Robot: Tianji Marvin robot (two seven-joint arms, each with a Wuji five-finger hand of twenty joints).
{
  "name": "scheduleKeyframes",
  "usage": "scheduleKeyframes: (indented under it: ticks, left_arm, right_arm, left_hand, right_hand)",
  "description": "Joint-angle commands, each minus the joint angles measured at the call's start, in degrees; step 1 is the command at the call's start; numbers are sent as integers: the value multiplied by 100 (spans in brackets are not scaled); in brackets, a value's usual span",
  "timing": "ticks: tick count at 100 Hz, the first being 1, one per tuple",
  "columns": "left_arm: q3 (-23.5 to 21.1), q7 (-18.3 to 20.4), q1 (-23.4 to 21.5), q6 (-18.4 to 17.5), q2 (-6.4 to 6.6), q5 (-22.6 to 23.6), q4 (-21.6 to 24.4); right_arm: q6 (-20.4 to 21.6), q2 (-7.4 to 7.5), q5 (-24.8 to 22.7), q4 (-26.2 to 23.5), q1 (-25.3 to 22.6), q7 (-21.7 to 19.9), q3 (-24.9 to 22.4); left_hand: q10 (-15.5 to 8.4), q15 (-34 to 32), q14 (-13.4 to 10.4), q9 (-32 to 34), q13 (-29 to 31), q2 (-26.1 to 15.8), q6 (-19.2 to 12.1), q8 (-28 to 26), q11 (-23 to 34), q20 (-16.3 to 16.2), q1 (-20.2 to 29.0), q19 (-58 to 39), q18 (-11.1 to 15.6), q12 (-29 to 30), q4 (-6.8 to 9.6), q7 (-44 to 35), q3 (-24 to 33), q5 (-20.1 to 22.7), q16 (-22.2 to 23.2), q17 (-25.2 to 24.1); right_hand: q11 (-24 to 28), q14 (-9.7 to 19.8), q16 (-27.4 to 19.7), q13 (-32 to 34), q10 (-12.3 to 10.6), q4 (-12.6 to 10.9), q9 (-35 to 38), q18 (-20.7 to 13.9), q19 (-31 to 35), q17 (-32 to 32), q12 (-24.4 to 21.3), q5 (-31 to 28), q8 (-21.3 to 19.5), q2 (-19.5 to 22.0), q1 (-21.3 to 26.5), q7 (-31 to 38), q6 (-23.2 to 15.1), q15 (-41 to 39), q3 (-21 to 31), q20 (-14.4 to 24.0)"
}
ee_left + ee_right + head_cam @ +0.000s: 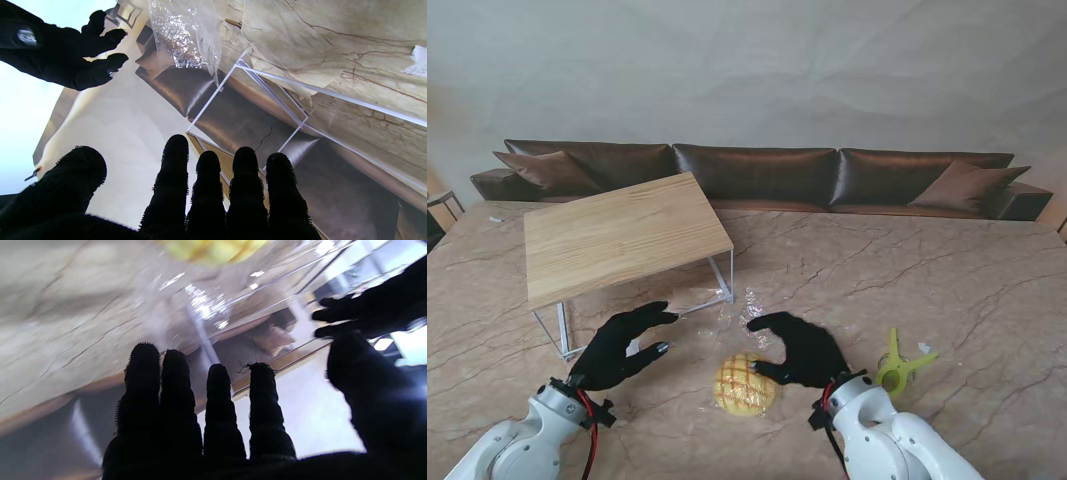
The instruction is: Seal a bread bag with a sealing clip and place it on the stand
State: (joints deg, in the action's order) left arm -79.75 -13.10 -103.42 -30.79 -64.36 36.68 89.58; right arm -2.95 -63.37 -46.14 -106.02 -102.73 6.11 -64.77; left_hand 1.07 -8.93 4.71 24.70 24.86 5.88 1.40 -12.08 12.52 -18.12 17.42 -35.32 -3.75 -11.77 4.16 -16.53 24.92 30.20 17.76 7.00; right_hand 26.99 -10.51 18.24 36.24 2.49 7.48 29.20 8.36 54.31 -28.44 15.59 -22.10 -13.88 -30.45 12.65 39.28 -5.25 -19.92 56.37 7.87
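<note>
Clear crinkled bread bag (pixel 739 335) lies unsealed, golden crosshatched bun (pixel 744 384) inside.

A long brown leather sofa (pixel 767 175) (cushions at both ends) spans twelve o'clock. Behind it rises a pale, wrinkled wall (pixel 757 70). Light is soft.

No words, labels, brands or numbers can be read anywhere. The bread bag (pixel 745 372) shows no print. The clip (pixel 898 366) beside it is plain too.
</note>
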Motion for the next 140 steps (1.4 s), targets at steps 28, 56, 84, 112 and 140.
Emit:
scheduleKeyframes:
  ticks: [28,56,84,112,140]
  left_arm:
    - [13,-15,-48,22,-15,27,6]
    - [20,-18,-43,-9,-12,43,-23]
    - [4,-16,-28,12,-16,16,-51]
    - [16,-13,1,19,-20,-19,-91]
    - [29,16,22,30,-15,-34,-117]
  right_arm:
    - [-1218,108,378,-27,322,-1045,-387]
    - [-1848,-8,1443,1016,1257,-1060,73]
    - [-1790,-209,2370,1948,2050,-872,597]
    - [-1847,-521,3102,2693,2529,-397,1072]
    - [-1654,-692,2986,3090,2654,175,1286]
  left_hand:
    - [-73,59,-179,-146,-54,-226,-166,-27,-100,-34,18,-5,5,40,116,19,-80,-25,-3,-76]
    - [-86,60,-187,-134,-46,-220,-182,-36,-97,-29,12,6,-4,39,112,1,-71,-2,-4,-83]
    - [-103,71,-211,-139,-56,-224,-206,-44,-98,-25,16,13,-2,39,106,-14,-61,9,-7,-86]
    - [-97,67,-212,-122,-36,-212,-196,-45,-93,-28,27,8,-37,36,101,-15,-47,10,-4,-83]
    - [-104,65,-215,-100,-18,-209,-200,-50,-86,-29,29,4,-41,33,92,-24,-36,17,-3,-70]
  right_hand:
    - [676,269,911,907,45,44,16,-125,1413,-351,310,332,-200,-341,32,-273,524,-651,162,1550]
    - [1910,303,1615,859,-127,216,58,-134,1635,-281,838,670,183,-699,-100,-378,983,-1366,332,1896]
    - [2843,488,2665,556,-526,379,498,-140,2058,-80,2358,-255,-621,-1053,-324,245,232,-2599,637,2251]
    - [3067,473,2780,342,-625,412,642,-97,2109,94,2733,-691,-2248,-1435,-5,1504,-720,-2732,1048,2514]
    - [1786,347,1737,2124,-323,1290,2083,50,2705,-1404,831,-1773,-1689,-2176,1665,2505,-1926,-1913,1352,2460]
